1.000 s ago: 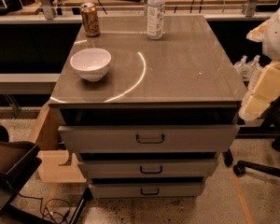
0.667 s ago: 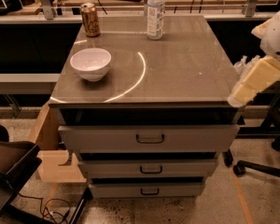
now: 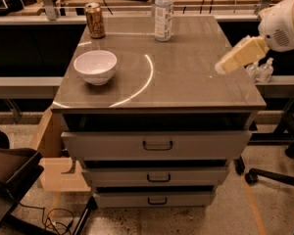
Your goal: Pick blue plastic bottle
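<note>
We look down on a grey drawer cabinet (image 3: pixel 196 89) in a workshop. Its glossy top catches a curved streak of light, and benches and cables run behind it. At the left, a white bowl (image 3: pixel 95 66) sits on the near-left part of the top. Behind it, at the far-left corner, stands a bronze soda can (image 3: pixel 94 20). Further right, about midway along the far edge, the blue plastic bottle (image 3: pixel 163 12) stands upright with its white cap on. It is well apart from the can and the bowl, so we judge there is free room for a grasp from the front or the right. At the right, the gripper (image 3: pixel 229 62) hangs above the right edge of the top on its white arm (image 3: pixel 284 26), angled down and to the left. It is well apart from the bottle, which suits an approach only just begun, and we cannot tell whether it is open or closed. Just beyond it, two small pump bottles (image 3: pixel 259 70) stand on a lower ledge beside the cabinet, and these are not what we want.
</note>
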Robot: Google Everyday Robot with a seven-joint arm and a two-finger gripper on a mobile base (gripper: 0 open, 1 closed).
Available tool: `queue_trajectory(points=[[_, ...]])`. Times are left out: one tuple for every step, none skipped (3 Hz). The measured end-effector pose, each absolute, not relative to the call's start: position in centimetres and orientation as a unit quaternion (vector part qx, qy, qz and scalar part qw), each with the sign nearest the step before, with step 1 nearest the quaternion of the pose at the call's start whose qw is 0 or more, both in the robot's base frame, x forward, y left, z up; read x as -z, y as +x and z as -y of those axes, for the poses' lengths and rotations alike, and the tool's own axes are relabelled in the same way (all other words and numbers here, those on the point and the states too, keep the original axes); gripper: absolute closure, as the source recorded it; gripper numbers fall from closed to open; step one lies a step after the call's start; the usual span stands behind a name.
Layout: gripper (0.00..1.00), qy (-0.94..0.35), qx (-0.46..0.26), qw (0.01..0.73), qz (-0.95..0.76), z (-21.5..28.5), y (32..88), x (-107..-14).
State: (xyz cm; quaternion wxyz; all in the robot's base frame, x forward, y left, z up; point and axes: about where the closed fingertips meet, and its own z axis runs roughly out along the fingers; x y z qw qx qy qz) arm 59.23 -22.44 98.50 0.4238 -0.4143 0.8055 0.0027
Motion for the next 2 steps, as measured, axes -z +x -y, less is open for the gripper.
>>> queue_trajectory(points=[[0.00,-0.373,-0.048,0.501,-0.779,20.7,63.2,-98.3],[0.00,-0.325,-0.081,0.598,-0.729,18.4,67.4,-100.6]])
